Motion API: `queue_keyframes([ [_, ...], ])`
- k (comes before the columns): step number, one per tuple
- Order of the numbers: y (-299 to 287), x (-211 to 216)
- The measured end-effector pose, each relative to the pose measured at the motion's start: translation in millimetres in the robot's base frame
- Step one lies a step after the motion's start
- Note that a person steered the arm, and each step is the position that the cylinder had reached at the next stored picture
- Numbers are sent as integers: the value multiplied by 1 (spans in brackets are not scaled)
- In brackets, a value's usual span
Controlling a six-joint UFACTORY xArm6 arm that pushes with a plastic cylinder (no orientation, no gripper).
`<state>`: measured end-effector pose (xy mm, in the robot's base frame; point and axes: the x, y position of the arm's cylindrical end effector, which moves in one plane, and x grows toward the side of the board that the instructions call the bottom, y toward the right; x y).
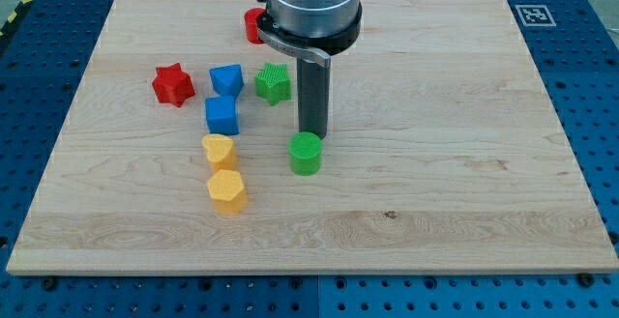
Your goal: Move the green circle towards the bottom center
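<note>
Camera view: my tip (311, 132), bare and holding nothing, touches the far side of the green circle (306, 153), probably light, rigid, free-sliding; push there.

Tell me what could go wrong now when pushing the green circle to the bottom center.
1. My tip sits just above the green circle, slightly to the view's right, so an off-center push may make it slip left.
2. If it slips left, it could hit the yellow blocks beside it.
</note>
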<state>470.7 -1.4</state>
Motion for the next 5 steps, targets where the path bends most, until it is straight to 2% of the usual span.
queue_keyframes([
  [5,0,38],
])
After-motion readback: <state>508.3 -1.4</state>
